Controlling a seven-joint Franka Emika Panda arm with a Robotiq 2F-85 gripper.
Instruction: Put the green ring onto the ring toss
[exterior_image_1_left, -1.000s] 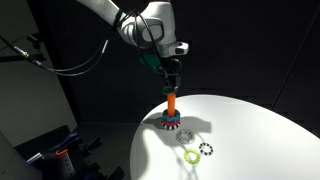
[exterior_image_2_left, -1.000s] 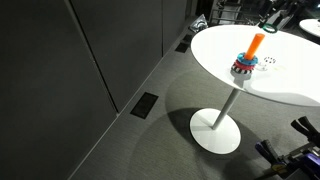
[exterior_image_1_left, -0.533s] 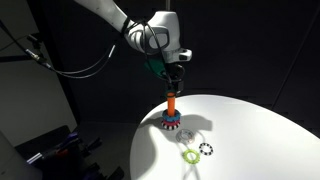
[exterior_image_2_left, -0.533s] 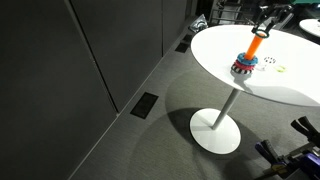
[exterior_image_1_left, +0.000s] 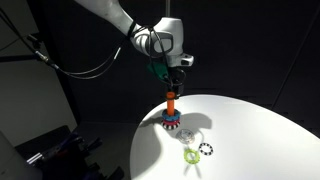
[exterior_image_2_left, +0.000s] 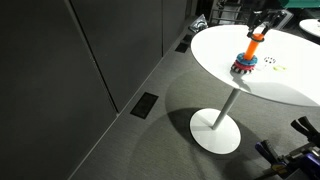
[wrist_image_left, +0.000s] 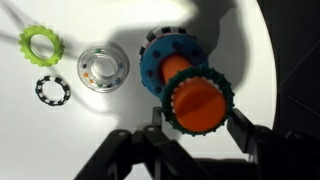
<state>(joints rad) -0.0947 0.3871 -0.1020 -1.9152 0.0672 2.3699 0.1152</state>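
Observation:
The ring toss is an upright orange peg (exterior_image_1_left: 171, 103) on a round base with red, blue and dark rings at its foot; it also shows in the exterior view (exterior_image_2_left: 254, 47). In the wrist view I look straight down on the peg top (wrist_image_left: 199, 106). The dark green ring (wrist_image_left: 230, 93) encircles the peg's top. My gripper (wrist_image_left: 200, 122) is shut on the ring from both sides, directly above the peg (exterior_image_1_left: 171, 86). The blue ring (wrist_image_left: 156, 62) lies lower, around the peg's foot.
A yellow-green ring (wrist_image_left: 38, 44), a black notched ring (wrist_image_left: 52, 90) and a clear ring (wrist_image_left: 103, 67) lie on the white round table (exterior_image_1_left: 260, 140) beside the peg. The table edge and a dark floor are close by (exterior_image_2_left: 150, 100).
My gripper has moved down with the green ring over the peg, and the ring now sits around the peg's top.

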